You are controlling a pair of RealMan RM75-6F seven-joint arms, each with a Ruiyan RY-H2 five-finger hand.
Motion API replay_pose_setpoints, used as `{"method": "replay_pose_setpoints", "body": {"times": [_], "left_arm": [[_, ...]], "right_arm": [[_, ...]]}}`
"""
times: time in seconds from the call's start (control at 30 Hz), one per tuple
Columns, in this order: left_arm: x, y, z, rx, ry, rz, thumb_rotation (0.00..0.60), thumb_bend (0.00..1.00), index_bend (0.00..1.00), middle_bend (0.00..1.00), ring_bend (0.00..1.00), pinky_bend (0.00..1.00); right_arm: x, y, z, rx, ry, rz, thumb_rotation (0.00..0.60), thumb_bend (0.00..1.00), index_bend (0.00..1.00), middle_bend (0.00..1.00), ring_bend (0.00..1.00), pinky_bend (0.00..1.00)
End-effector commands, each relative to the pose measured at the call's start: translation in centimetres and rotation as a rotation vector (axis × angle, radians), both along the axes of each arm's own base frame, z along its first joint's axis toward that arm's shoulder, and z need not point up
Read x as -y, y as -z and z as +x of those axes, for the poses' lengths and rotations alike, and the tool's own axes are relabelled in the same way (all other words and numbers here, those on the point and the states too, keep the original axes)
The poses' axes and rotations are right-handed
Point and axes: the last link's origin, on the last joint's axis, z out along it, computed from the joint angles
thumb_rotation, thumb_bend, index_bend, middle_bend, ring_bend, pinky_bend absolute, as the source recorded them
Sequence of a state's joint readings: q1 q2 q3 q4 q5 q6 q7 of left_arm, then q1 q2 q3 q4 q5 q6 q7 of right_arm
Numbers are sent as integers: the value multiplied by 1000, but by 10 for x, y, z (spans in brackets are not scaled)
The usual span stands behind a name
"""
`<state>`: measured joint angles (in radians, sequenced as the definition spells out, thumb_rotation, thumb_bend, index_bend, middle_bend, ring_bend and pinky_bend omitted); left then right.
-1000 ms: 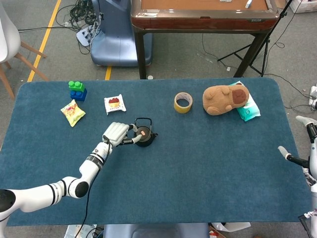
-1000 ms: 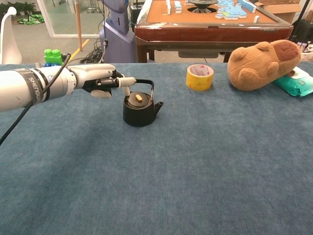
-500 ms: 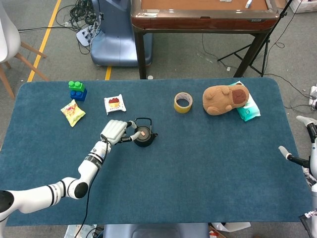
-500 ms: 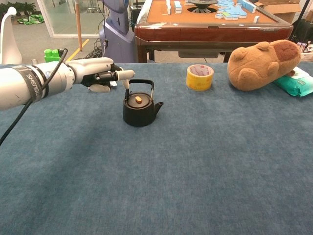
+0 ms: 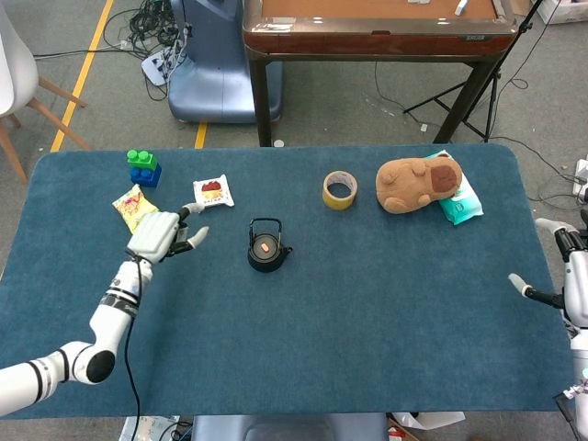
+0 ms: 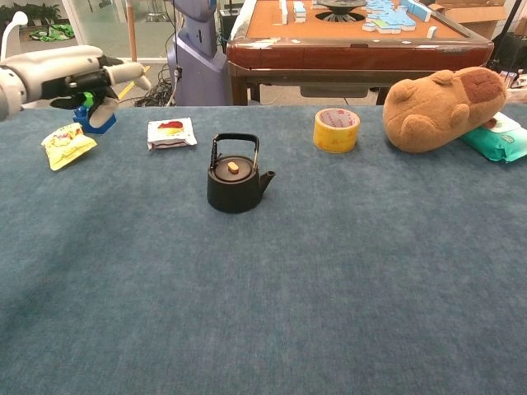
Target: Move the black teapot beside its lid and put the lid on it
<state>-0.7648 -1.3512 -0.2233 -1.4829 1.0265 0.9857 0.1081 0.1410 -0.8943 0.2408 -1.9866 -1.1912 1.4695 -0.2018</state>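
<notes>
Left hand pulls away; the lid is already on the pot.

Head view: the left hand point(image 5: 163, 236) has withdrawn well left of the black teapot point(image 5: 266, 250), fingers loosely spread, holding nothing; the right hand point(image 5: 562, 276) idles at the worktop point(image 5: 367, 312) edge, grasp unclear.
Chest view: the lid point(image 6: 234, 168) sits seated on the teapot mid-worktop, so the task looks done.

Matt black teapot point(image 6: 235, 180) stands on napped blue cloth table cover point(image 6: 329, 271); plush toy point(image 6: 443, 97) looks furry, tape roll point(image 6: 336, 130) glossy.
</notes>
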Motion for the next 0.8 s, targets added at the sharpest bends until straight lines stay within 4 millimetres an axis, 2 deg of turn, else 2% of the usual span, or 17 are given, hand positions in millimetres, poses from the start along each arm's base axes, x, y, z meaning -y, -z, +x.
{"method": "replay_pose_setpoints", "body": {"times": [0.03,0.17,0.27,0.4,0.53,0.7,0.8], "left_arm": [[10,-18,-23,-17,-42,27,0,236,185,460,354,600],[23,-39,-49,-26,-93,77,0,236,164,228,142,303],[37,-54,-68,-32,-125,124,0,236,145,147,66,198],[60,-71,-95,-46,-174,189,0,236,120,99,18,127],[95,-86,-116,-68,-215,226,0,236,104,90,2,92],[140,-96,-131,-101,-249,254,2,236,105,89,0,86],[162,-101,-135,-117,-261,279,52,236,109,89,0,85]], "right_arm": [[2,3,-7,0,25,65,600,82,204,253,40,61],[4,8,-16,-10,47,158,600,85,133,192,34,61],[4,14,-20,4,34,194,600,92,118,175,24,61],[3,21,-26,17,-8,259,600,100,117,173,17,61],[1,25,-29,27,-70,266,600,106,117,173,12,61],[-5,30,-33,8,-123,271,600,106,117,175,12,61],[-9,33,-34,18,-152,246,600,106,117,190,12,61]]}}
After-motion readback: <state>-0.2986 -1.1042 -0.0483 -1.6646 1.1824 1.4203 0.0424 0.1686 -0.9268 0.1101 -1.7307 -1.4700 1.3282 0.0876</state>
